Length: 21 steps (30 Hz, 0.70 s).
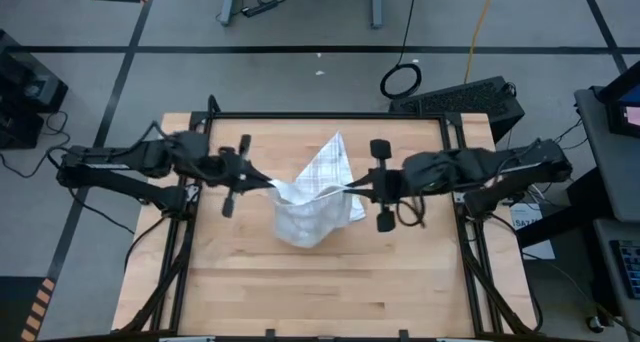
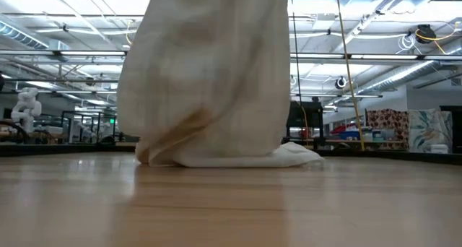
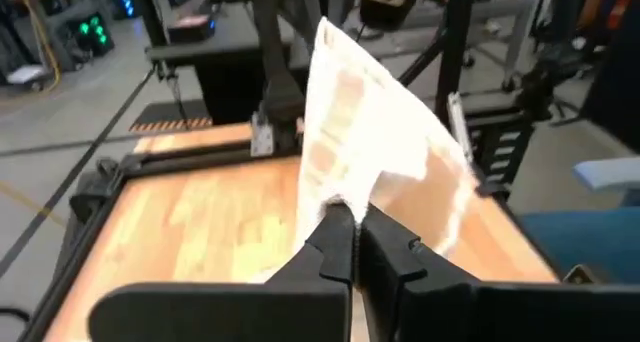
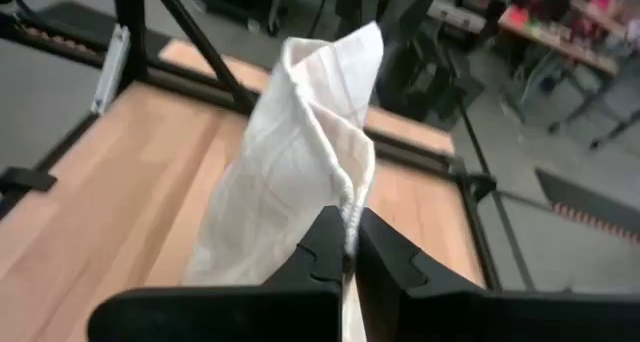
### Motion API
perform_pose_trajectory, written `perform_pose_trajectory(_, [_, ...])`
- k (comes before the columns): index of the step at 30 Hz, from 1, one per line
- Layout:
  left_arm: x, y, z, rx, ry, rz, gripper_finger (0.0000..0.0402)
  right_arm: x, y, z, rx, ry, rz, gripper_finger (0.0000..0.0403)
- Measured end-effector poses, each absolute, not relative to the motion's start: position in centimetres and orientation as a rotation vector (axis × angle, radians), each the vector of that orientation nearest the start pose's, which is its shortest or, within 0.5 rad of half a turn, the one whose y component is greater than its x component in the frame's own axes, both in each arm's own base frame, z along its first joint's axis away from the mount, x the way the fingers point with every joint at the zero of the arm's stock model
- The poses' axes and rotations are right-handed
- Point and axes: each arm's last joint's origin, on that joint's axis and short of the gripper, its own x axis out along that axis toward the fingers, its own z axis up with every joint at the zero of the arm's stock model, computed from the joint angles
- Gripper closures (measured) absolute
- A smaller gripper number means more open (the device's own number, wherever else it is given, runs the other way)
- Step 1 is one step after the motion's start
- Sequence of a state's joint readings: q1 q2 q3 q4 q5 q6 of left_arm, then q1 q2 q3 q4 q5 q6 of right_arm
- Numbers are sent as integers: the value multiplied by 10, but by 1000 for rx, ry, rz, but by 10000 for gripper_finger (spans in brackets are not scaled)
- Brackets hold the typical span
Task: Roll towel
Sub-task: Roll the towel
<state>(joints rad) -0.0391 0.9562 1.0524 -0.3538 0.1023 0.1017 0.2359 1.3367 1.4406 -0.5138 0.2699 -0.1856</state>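
Observation:
The white towel [image 1: 315, 197] with thin grey check lines hangs bunched over the middle of the wooden table [image 1: 230, 272], strung between my two grippers. My left gripper [image 1: 270, 185] is shut on its left end and my right gripper [image 1: 351, 190] is shut on its right end. A pointed flap [image 1: 335, 147] sticks out toward the far edge. In the low view the towel [image 2: 209, 74] hangs as a wide drape, and its lower end [image 2: 231, 157] rests on the table. My left gripper pinches a bunched edge of the towel [image 3: 341, 196] between its two fingers, coming almost level from the table's left. The cloth rises and spreads beyond the fingertips. My right gripper pinches a gathered fold of the towel [image 4: 349, 208] between its two fingers, coming almost level from the table's right. The cloth sags between the two grippers, with its lower end on the table.
A black metal frame [image 1: 330, 115] runs along the table's far edge and down both sides. A bulky black box and a coiled cable [image 1: 401, 80] lie on the floor beyond the far edge. Bare wood lies along the near half of the table.

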Motion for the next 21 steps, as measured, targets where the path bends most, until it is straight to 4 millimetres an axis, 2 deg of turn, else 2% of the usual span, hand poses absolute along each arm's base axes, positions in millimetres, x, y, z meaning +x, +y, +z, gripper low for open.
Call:
perform_pose_trajectory(7, [220, -11, 341, 102, 397, -90, 393, 292, 65, 367, -210, 533, -21, 401])
perform_pose_trajectory(13, [232, -13, 305, 21, 527, -71, 392, 293, 76, 324, -129, 658, -27, 401])
perform_pose_trajectory(18, [237, -30, 281, -23, 607, -157, 391, 282, 93, 292, -52, 748, 14, 401])
perform_pose_trajectory(21, [241, -45, 274, -9, 610, -218, 391, 275, 107, 280, -20, 780, 60, 401])
